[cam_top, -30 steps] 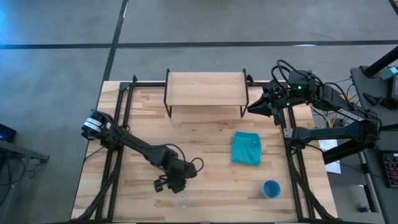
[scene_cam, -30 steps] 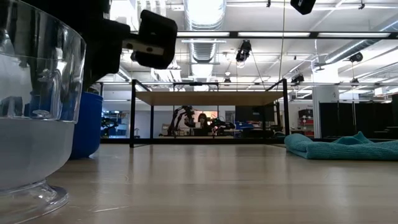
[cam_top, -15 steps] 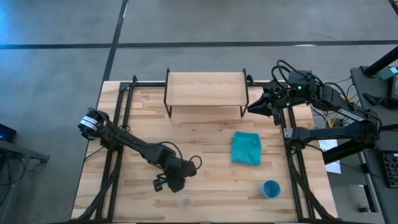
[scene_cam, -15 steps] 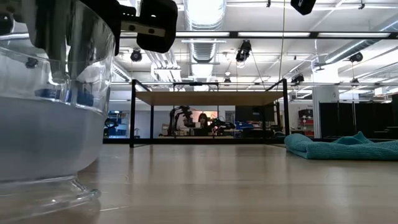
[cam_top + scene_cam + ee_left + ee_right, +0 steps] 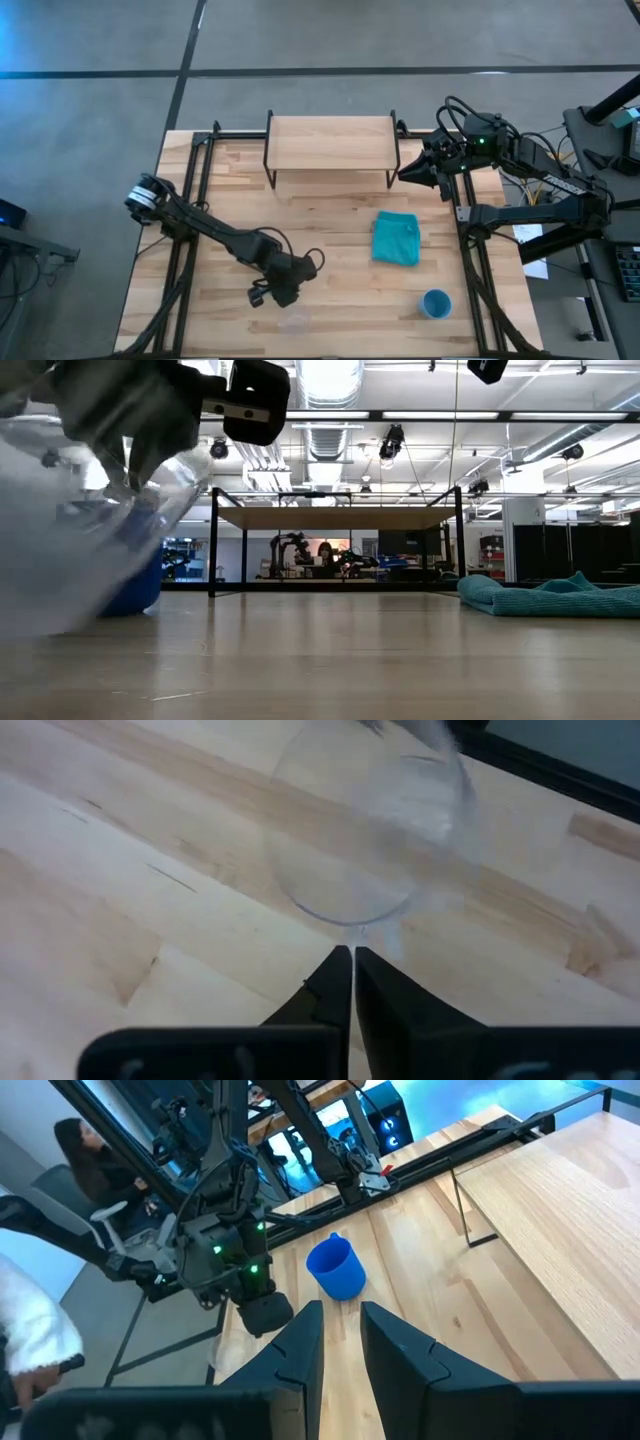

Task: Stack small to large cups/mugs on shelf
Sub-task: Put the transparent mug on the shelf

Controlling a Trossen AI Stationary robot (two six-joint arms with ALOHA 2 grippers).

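The clear cup [image 5: 294, 322] is near the table's near edge, tilted and blurred, and fills the left of the low view [image 5: 90, 550]. My left gripper [image 5: 284, 296] is right over it, shut. The deep blue mug [image 5: 140, 580] stands just behind the cup; it also shows in the right wrist view [image 5: 335, 1268] but is hidden in the high view. The light blue cup [image 5: 436, 303] stands upright at near right. The shelf [image 5: 330, 143] stands at the far middle on black legs. My right gripper [image 5: 405, 172] waits open beside its right end. My left gripper [image 5: 352, 952] has its fingers closed on nothing beside the clear cup's rim [image 5: 345, 920], coming from above and slanting toward the near edge. Only a thin slit shows between the fingers. The cup [image 5: 360, 830] tilts; whether its foot is on the table I cannot tell.
A teal folded cloth [image 5: 396, 238] lies right of centre, between the shelf and the light blue cup. Black frame rails [image 5: 185, 250] run along both table sides. Bare wood lies between the cloth and my left arm. A person [image 5: 75, 1150] sits beyond the table.
The clear cup stood upright a second ago, then came closer to the near edge, and now it is tipped over at a slant and blurred. My left gripper has moved a little to the right and stays over the cup.
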